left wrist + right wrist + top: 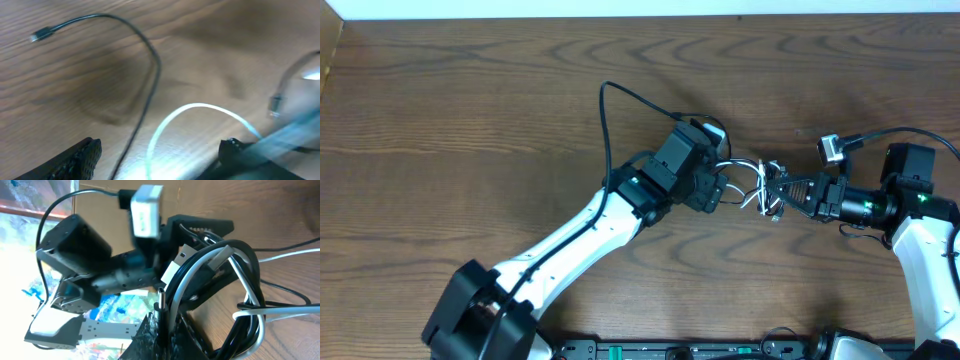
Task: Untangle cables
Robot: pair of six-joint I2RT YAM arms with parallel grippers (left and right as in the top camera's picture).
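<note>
While the right gripper (776, 193) is clamped tight on the tangled cables (752, 186), just right of centre at 3 o'clock, the left gripper (160, 152) gapes wide and holds nothing. The black cord (150, 75) and white cord (200, 107) pass between its fingers. Bare wooden table (470, 100) spreads from 9 to 12 o'clock. A white block (147, 210) is too blurred to read.

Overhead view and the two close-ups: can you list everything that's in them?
table: one, brown wood, under everything.
tangled cables: one bundle, black and white, mid-table.
black cord: one stretch, black, curving over bare wood, small plug at its end.
silver plug: one, silver-grey, on a black lead right of the bundle.
left gripper: one, black, open, white loop between its fingers.
right gripper: one, black, shut on the tangled cables.
left arm, right arm: two, white and black, from the near edge.
</note>
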